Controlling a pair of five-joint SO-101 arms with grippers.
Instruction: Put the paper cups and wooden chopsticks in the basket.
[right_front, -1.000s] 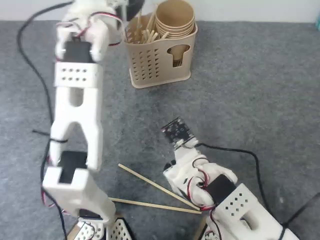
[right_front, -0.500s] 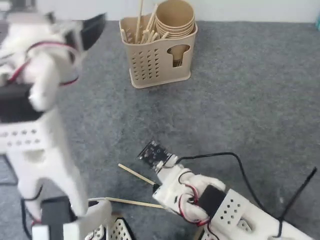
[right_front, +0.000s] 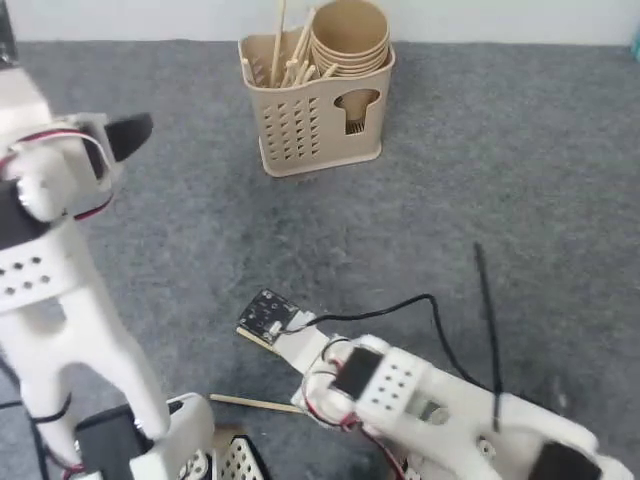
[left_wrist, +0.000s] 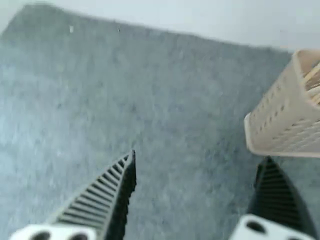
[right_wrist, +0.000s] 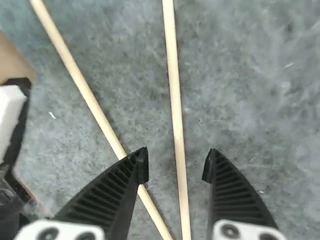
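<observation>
**Wooden chopsticks: two loose, right arm placed for the pick**

Right gripper (right_wrist: 177, 151) hangs over the grey mat (right_front: 500, 150) with its fingers apart. One chopstick (right_wrist: 172, 90) lies between the fingers, its long axis crosswise to their closing line. Second chopstick (right_wrist: 75, 75) passes under one finger at an angle to the first.

Left gripper (left_wrist: 199, 159) is spread and empty near the basket (right_front: 320, 120), well apart from both, so the right arm is nearer.

Basket holds one nested cup stack (right_front: 350, 35), number unclear, and several upright basket chopsticks (right_front: 285, 60).

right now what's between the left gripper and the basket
Only bare grey carpet lies between the left gripper and the basket; the left wrist view shows it.
</observation>
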